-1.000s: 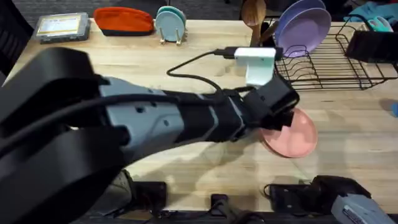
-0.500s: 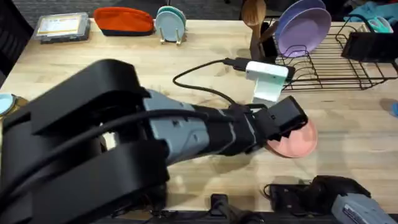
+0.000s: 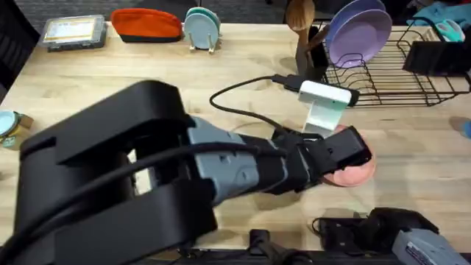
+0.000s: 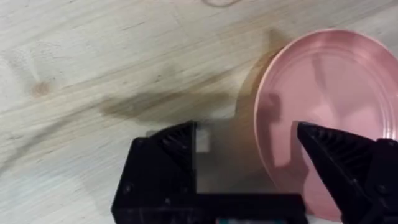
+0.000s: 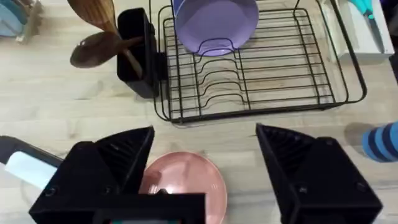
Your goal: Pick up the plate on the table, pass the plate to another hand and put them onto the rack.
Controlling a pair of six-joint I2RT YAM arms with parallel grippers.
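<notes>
While the left arm reaches across the bench (image 3: 88, 88) from the lower left, its left gripper (image 4: 249, 146) stands open astride the near edge of the plate (image 4: 329, 99), one finger over bare wood and the other over the pink surface; neither finger can be seen pinching the rim. The plate lies flat on the bench right of centre, in front of the rack (image 3: 390, 77) and apart from it. Because the plate is shallow, smooth and glossy, a closure made too high would probably skate off the rim and shove the plate sideways rather than lift it. A closure made with one finger not fully under the edge could tip the plate up and let it drop back. Further right, the right gripper (image 5: 205, 155) hangs with its jaws wide apart near its base, above the bench's near side, short of the plate. A transfer attempted before the plate is held firmly risks a fall onto the bench. At the far right, the rack already carries a lavender plate (image 3: 358, 33) in its slots, so a careless placement could knock against it or miss a wire slot.
</notes>
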